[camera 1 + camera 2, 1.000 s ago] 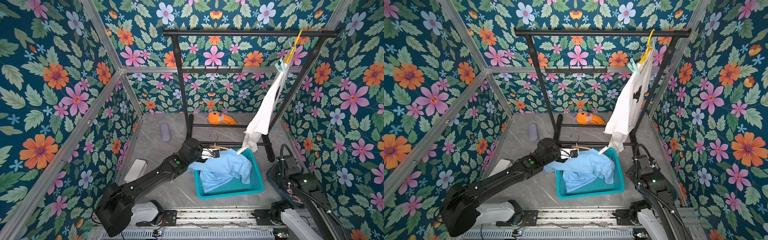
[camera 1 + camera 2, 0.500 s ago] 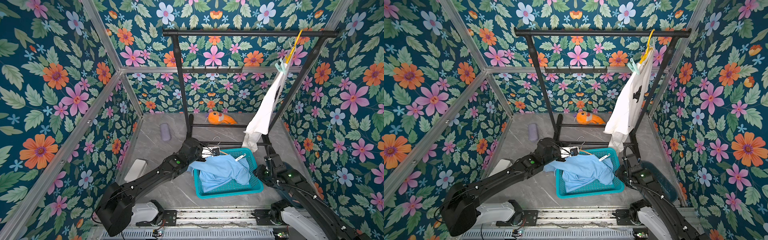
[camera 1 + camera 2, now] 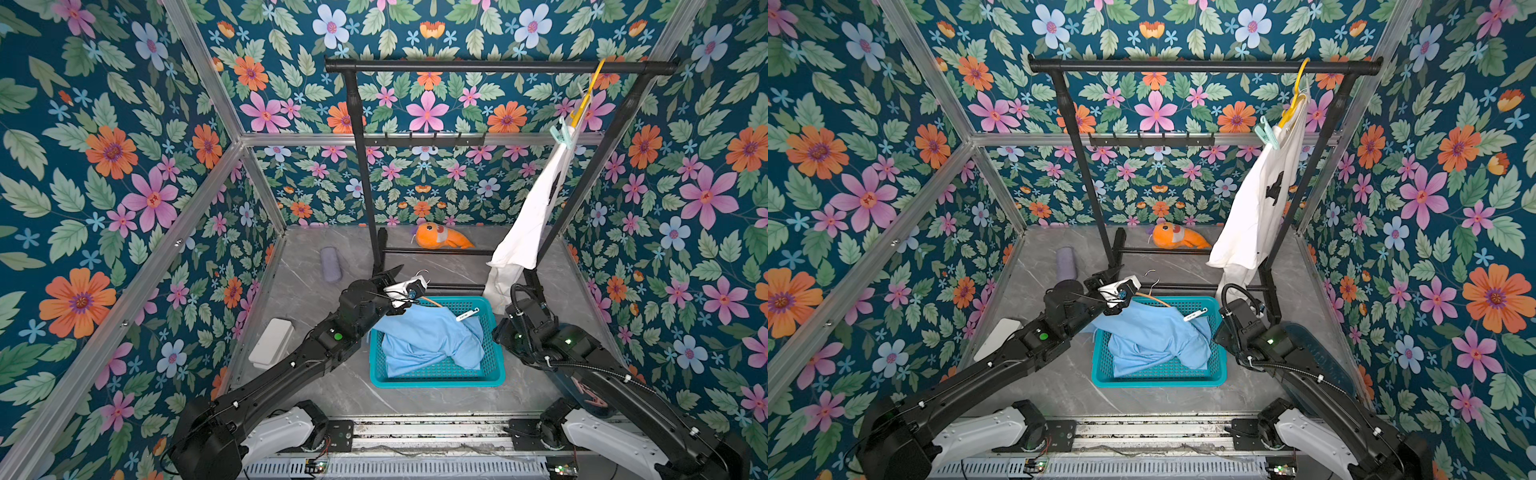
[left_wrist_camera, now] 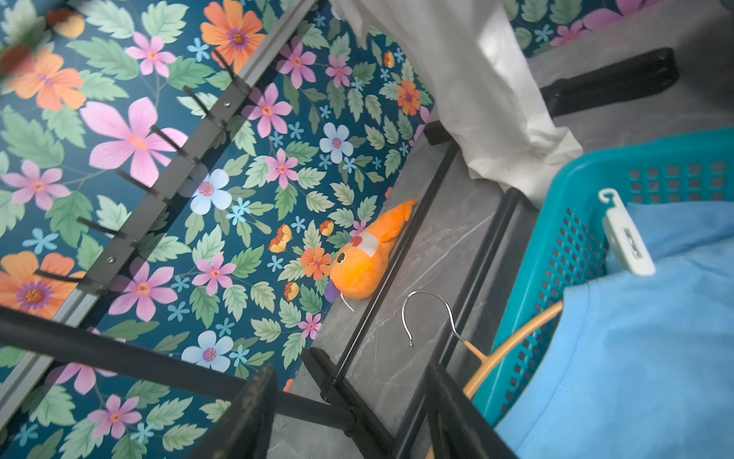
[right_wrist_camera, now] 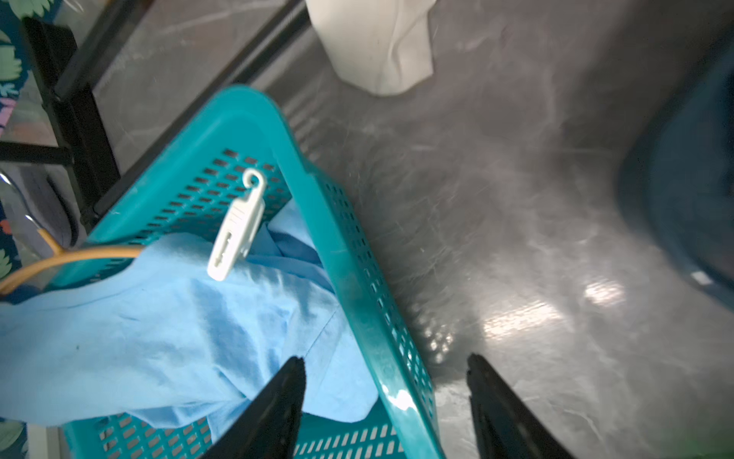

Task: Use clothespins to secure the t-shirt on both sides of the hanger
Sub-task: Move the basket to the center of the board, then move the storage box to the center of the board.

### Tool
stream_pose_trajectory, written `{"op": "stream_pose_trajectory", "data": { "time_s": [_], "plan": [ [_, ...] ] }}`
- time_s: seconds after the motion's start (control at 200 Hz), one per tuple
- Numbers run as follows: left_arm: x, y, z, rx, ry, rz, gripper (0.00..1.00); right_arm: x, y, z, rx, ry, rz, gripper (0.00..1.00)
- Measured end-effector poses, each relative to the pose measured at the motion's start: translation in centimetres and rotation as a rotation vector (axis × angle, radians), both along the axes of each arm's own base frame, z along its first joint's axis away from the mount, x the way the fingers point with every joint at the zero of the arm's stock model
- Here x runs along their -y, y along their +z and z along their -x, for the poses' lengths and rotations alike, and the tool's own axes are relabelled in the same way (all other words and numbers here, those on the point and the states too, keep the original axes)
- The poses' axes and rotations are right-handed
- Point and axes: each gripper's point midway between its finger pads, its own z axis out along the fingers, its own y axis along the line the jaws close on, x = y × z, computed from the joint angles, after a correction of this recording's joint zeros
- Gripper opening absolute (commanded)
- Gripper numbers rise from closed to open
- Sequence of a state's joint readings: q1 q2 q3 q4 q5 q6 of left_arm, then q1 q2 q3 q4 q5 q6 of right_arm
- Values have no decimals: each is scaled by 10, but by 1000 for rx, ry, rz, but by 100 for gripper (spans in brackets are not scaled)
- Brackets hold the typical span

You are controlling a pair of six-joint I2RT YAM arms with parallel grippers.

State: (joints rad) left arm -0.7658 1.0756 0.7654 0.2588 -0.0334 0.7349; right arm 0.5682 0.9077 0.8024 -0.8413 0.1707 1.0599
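A light blue t-shirt (image 3: 428, 336) lies crumpled in the teal basket (image 3: 436, 380) in both top views, draped on an orange hanger (image 3: 432, 301) whose metal hook (image 4: 429, 314) sticks out past the far rim. A white clothespin (image 3: 467, 314) (image 5: 236, 234) is clipped to the shirt near the basket's far right corner. My left gripper (image 4: 349, 381) (image 3: 401, 277) hovers open by the hook, holding nothing. My right gripper (image 5: 387, 369) is open, straddling the basket's right rim above the shirt's edge. A mint clothespin (image 3: 559, 135) pins a white t-shirt (image 3: 528, 224) to a yellow hanger on the rail.
The black clothes rack (image 3: 498, 66) stands behind the basket, its base bars just past the hook. An orange plush fish (image 3: 440, 237) and a purple roll (image 3: 331, 264) lie at the back, a white box (image 3: 272, 343) at the left, and a dark blue bin (image 3: 1320, 353) under the right arm.
My left gripper has opened and let go of the hanger, and the shirt has sunk lower into the basket. The right arm has swung in to the basket's right rim, jaws still open.
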Motion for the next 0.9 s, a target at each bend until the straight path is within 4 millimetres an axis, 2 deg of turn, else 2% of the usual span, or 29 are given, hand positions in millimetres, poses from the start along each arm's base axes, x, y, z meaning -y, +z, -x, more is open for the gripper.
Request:
{"op": "stream_pose_trajectory", "data": {
  "time_s": [0.11, 0.165, 0.26, 0.33, 0.45, 0.545, 0.68, 0.901],
  "plan": [
    [-5, 9, 0, -21, 30, 72, 63, 38, 22, 5, 39, -95, 79, 66],
    [-7, 11, 0, -38, 40, 104, 63, 61, 25, 10, 43, -160, 102, 57],
    [-9, 12, 2, -65, 49, 148, 63, 100, 17, 23, 21, -294, 116, 42],
    [-9, 12, 2, -82, 52, 171, 63, 122, 0, 34, -33, -391, 107, 29],
    [-9, 7, 3, -119, 54, 191, 62, 135, -29, 43, -143, -482, 26, 25],
    [-9, 1, 4, -145, 52, 190, 62, 129, -42, 35, -173, -461, -28, 24],
    [-9, -1, 5, -157, 55, 196, 62, 124, -70, 28, -240, -437, -63, 24],
    [-9, -3, 5, -162, 56, 195, 62, 115, -89, 17, -237, -407, -116, 24]
  ]
}}
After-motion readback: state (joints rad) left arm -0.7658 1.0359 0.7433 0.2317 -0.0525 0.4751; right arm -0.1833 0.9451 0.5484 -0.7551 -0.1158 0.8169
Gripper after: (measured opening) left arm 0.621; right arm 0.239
